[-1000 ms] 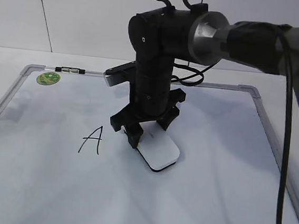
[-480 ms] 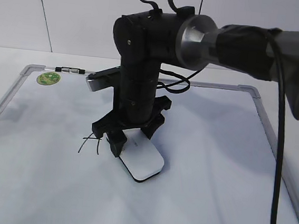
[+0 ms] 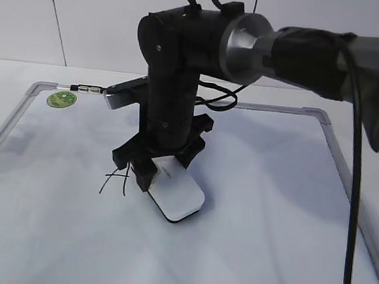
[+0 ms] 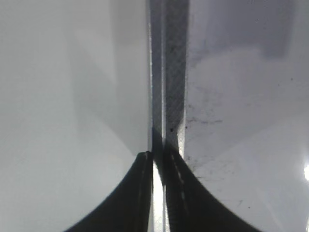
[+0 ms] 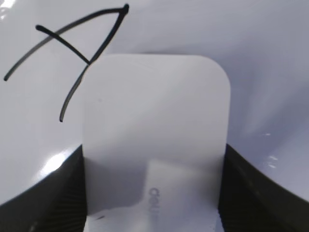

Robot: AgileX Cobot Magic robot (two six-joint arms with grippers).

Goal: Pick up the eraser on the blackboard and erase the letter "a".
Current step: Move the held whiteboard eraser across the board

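Your right gripper (image 3: 147,173) is clamped across the width of the eraser (image 3: 179,196), one jaw on each long side, as the right wrist view confirms. The eraser is held just above the board (image 3: 283,211), left of the board's centre, with its free end pointing toward the exterior camera. The letter (image 5: 72,53) is an angular capital "A" in black marker. In the right wrist view the eraser's far left corner overlaps the lower part of one stroke; the rest of the letter is exposed. In the exterior view only the lower ends of both legs and the left part of the crossbar show, just left of the gripper.

Your left gripper (image 4: 155,159) sits over the board's left frame rail, well apart from the eraser. Its jaws are nearly together and hold nothing.

A green sticker (image 3: 61,99) marks the far left corner.
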